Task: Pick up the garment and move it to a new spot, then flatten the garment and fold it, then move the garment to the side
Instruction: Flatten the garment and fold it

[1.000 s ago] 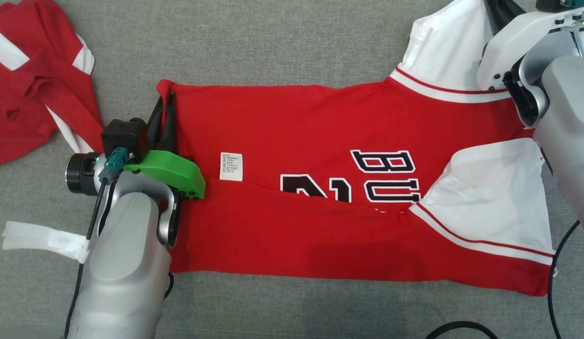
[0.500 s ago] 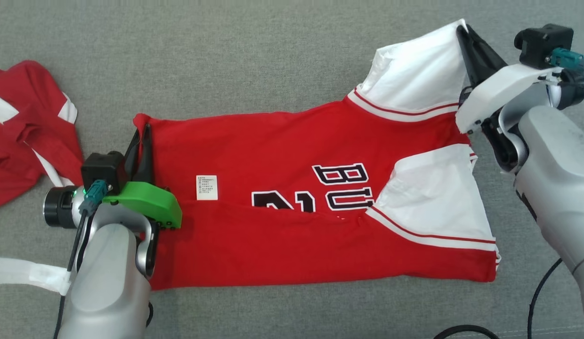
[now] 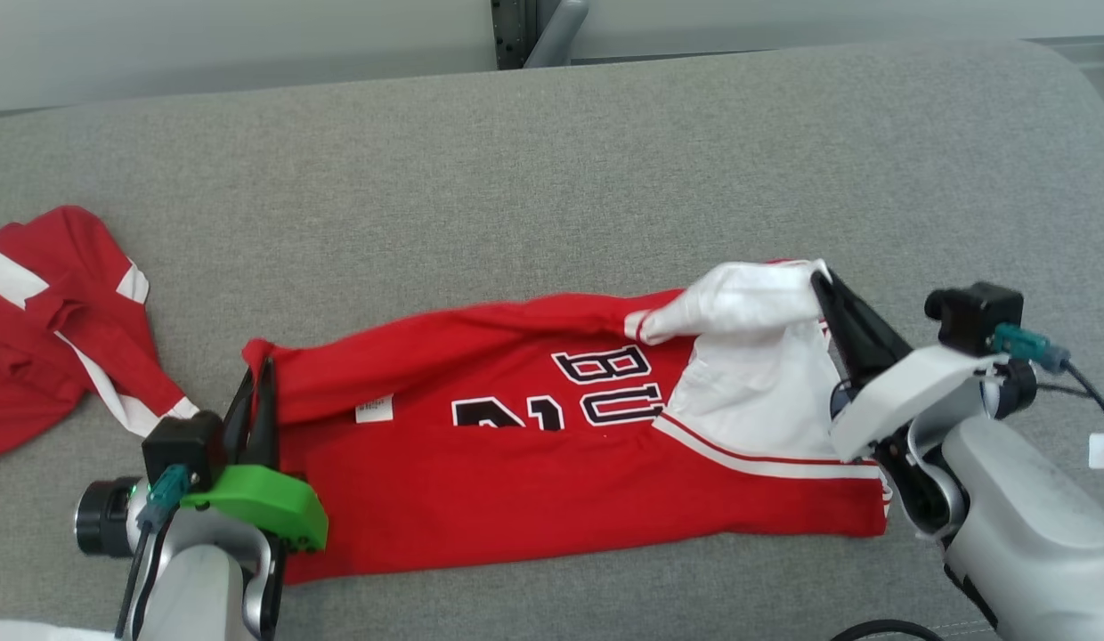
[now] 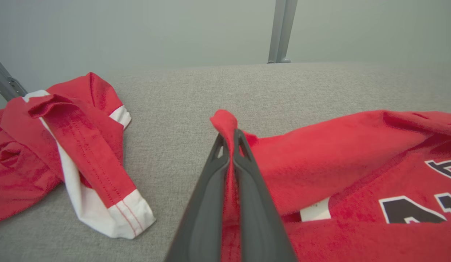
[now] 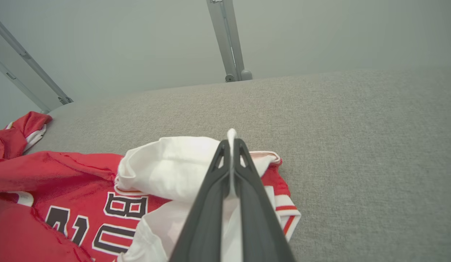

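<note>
The garment (image 3: 534,472) is a red jersey with white sleeves and black lettering, lying across the grey cushion. My left gripper (image 3: 256,367) is shut on its red hem corner (image 4: 225,122), which stands up between the fingers. On the other side my right gripper (image 3: 819,278) is shut on the edge of the white sleeve (image 5: 174,163), lifted and curled over the jersey's upper part (image 3: 739,298). The far long edge of the garment hangs raised between both grips, folding toward the near half. A white label (image 3: 374,409) shows near the left end.
A second red and white garment (image 3: 62,312) lies crumpled at the left, also in the left wrist view (image 4: 65,145). The grey cushion (image 3: 561,178) stretches wide behind the jersey. A metal post (image 3: 539,31) stands past its far edge. Black cable (image 3: 881,630) lies at the lower right.
Both grippers have drawn the jersey's far edge toward the near side, lifting it so the sleeve curls over the lettering. The head camera has tilted up, bringing the cushion's far edge into view.
</note>
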Tool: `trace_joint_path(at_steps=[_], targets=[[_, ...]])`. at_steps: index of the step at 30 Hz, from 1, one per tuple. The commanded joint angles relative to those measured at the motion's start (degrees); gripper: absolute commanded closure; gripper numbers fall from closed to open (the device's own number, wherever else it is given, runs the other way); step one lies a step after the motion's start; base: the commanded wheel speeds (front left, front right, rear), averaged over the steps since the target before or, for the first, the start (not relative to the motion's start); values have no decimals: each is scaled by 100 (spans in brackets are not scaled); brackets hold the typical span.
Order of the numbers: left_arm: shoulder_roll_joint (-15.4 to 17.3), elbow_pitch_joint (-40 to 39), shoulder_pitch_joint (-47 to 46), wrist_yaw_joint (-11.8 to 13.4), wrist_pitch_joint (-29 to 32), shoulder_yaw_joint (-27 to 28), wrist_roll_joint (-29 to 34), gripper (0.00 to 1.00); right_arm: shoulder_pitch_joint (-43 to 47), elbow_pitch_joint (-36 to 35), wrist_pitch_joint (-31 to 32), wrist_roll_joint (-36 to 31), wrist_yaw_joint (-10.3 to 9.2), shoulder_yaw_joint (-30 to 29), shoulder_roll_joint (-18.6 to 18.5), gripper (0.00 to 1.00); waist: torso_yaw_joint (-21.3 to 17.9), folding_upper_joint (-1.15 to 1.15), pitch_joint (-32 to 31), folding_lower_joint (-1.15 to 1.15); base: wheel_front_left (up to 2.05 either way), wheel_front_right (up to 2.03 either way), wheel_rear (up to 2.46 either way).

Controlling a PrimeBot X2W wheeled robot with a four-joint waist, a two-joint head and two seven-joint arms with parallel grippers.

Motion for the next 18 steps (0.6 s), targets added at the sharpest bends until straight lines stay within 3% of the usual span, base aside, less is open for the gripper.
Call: trace_joint_path(at_steps=[1, 18], targets=[[8, -12, 214, -12, 3, 91, -35, 100, 238, -48, -9, 30, -9, -46, 25, 100, -53, 1, -118, 0, 0, 0, 0], [-99, -180, 923, -90, 3, 449, 100, 100, 1372, -637, -10, -171, -9, -806, 441, 100, -184, 1, -519, 0, 0, 0, 0]])
